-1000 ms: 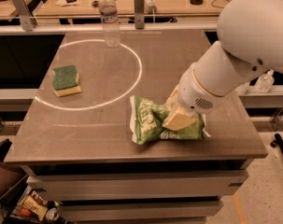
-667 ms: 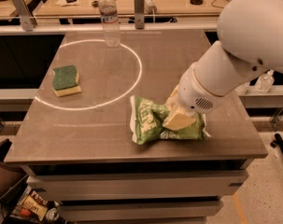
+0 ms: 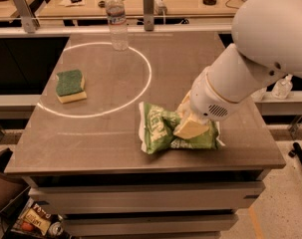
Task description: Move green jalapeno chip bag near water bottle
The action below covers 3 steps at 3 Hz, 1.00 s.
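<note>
Matt plastic gripper (image 3: 189,129) pinches crinkly green jalapeno chip bag (image 3: 158,131) on smooth table (image 3: 90,141)

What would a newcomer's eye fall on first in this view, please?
The big white arm fills the right side, with its tool down on the green jalapeno chip bag at the front right of the table. Next comes the bright ring on the tabletop, with the water bottle standing at its far edge and a green-and-yellow sponge at its left side.

My arm (image 3: 270,34) was bulky, smooth, glossy white.
I saw a thin gold ring (image 3: 220,95), a small grille (image 3: 218,111), and the cream gripper (image 3: 190,127) at four o'clock.
</note>
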Tool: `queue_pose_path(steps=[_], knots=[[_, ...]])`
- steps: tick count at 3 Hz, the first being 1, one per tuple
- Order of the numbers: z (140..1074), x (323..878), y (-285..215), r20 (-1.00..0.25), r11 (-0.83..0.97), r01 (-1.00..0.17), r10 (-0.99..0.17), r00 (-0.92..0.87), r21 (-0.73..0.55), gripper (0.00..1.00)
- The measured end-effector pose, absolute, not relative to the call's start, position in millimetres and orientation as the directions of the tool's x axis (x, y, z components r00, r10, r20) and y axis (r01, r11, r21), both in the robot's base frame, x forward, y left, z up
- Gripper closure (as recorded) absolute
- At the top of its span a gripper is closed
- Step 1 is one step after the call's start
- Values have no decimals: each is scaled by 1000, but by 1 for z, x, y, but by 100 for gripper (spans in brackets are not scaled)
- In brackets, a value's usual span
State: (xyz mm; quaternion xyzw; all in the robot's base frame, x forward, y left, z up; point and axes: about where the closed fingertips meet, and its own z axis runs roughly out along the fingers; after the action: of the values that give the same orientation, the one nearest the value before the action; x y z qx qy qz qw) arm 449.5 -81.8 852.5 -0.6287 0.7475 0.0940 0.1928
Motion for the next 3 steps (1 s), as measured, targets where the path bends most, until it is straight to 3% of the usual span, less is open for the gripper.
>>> queue_pose_path(steps=[3], knots=[[854, 450, -82, -406, 192, -976, -904, -135, -102, 100]])
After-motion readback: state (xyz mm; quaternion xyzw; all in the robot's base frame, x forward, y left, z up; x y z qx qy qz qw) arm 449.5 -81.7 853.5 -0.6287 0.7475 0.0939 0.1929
